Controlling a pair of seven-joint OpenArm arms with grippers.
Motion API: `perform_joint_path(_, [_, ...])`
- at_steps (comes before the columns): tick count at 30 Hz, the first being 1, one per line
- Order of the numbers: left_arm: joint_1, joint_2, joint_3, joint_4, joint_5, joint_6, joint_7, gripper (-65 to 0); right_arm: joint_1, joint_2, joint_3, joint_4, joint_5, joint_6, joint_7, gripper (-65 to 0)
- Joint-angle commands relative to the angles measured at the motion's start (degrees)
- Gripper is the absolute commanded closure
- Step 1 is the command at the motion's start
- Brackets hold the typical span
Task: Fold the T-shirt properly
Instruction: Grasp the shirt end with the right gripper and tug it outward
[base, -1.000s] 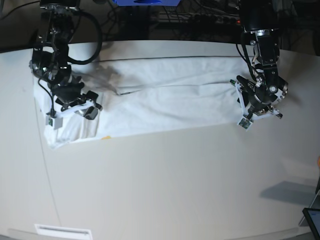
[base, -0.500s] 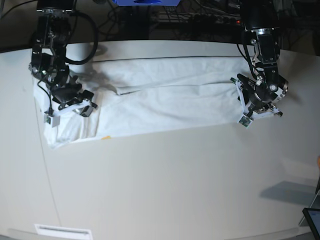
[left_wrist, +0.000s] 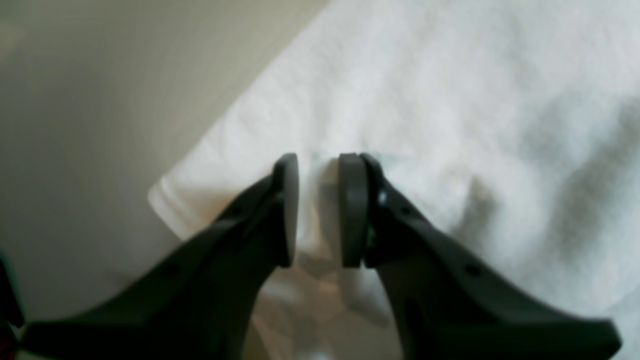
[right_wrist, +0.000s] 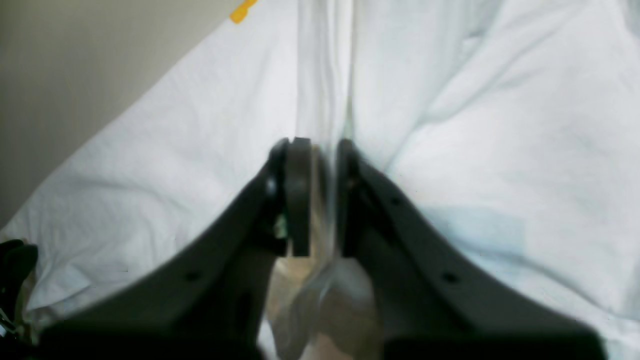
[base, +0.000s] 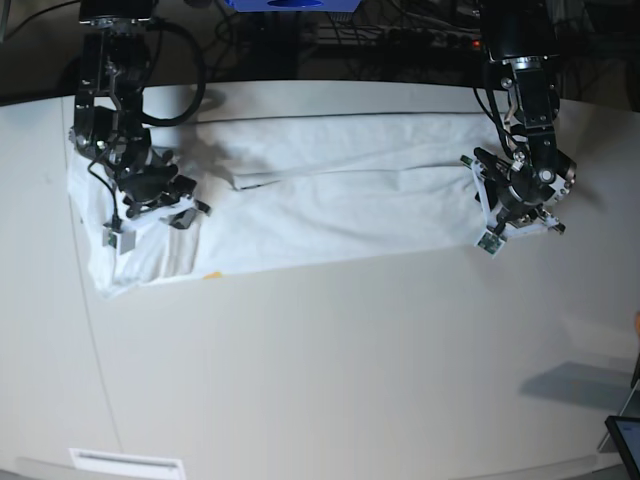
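Since the earlier frames your right end effector (base: 165, 205) has moved a little toward the far side of the surface (base: 350, 360) and to the right in the base view, while your left end effector (base: 520, 215) has stayed at nearly the same place.

The T-shirt (base: 330, 190) lies across the far half of the surface as a long white band, folded lengthwise, w/ a dark fold line running along its middle. One end is under your right arm, at base-view left; the other end is at your left arm, at base-view right.

Right wrist view: the right end effector (right_wrist: 316, 197) is clenched on a raised ridge of the white fabric (right_wrist: 475, 150); the ridge goes up between the two pads and away from the camera. A small yellow-orange mark (right_wrist: 243, 10) shows at the fabric edge, next to the bare surface.

Left wrist view: the left end effector (left_wrist: 317, 210) is part open above the cloth close to a hemmed corner (left_wrist: 165, 200) of the T-shirt. A narrow gap remains between the pads, and white fabric is seen in it. The picture is blurred.
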Motion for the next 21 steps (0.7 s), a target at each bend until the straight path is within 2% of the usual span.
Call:
perform_joint_path(1, [-0.94,-0.68,-0.25,0.94,-0.02,-0.23,-0.31,-14.1,0.7,0.27,0.21,1.11,0.61,0.32,0.48,-3.9])
perform_joint_path(11, [-1.03,-0.68,-0.25,0.86,-0.02,-0.23,-0.31,-14.1,-0.71,0.18,0.65,3.75,0.88,0.24,0.04,-2.0])
perform_joint_path(16, [-1.2,-0.68,-0.25,0.86,-0.02,-0.23,-0.31,-14.1,-2.12,0.01,0.56,8.32,0.96,-5.21,-0.84,-2.0])
perform_joint_path(19, [-1.2,-0.68,-0.25,0.86,-0.02,-0.23,-0.31,-14.1,-2.64,-0.78,0.83,8.5,2.28,-5.92,-2.51,-2.0])
perform_joint_path(21, [-1.29,-0.68,-0.25,0.86,-0.02,-0.23,-0.31,-14.1,-3.96,-1.22,2.76,8.59,5.45,-6.09,-2.6,-2.0])
